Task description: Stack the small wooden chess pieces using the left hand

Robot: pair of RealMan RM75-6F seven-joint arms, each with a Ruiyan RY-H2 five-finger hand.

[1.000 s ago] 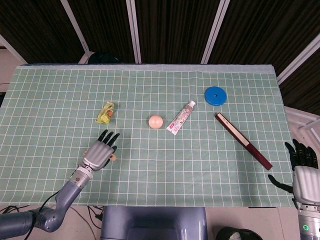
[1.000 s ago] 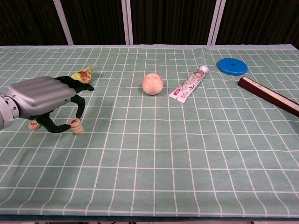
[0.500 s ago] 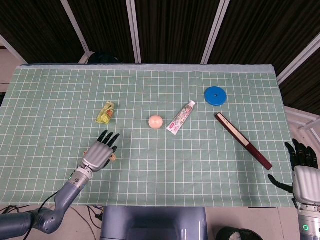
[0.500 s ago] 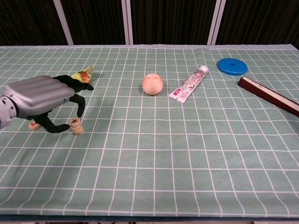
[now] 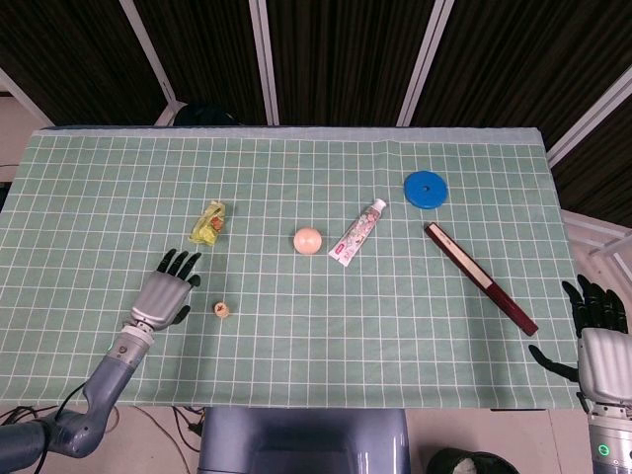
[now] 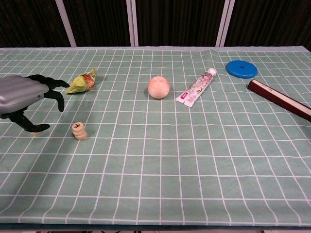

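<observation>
A short stack of small round wooden chess pieces stands free on the green grid cloth, also seen in the head view. My left hand hovers to the left of the stack, apart from it, fingers spread and holding nothing; the head view shows the left hand palm down. A loose wooden piece peeks out on the cloth just below the thumb tip. My right hand sits off the table's right front corner, fingers extended, empty.
A yellow-green candy wrapper lies just behind the left hand. Mid-table are a peach ball and a toothpaste tube. A blue disc and a dark red stick lie at the right.
My left hand has drawn back to the left, away from the stack it was hovering over. The stack now stands uncovered. The right hand has not moved.
</observation>
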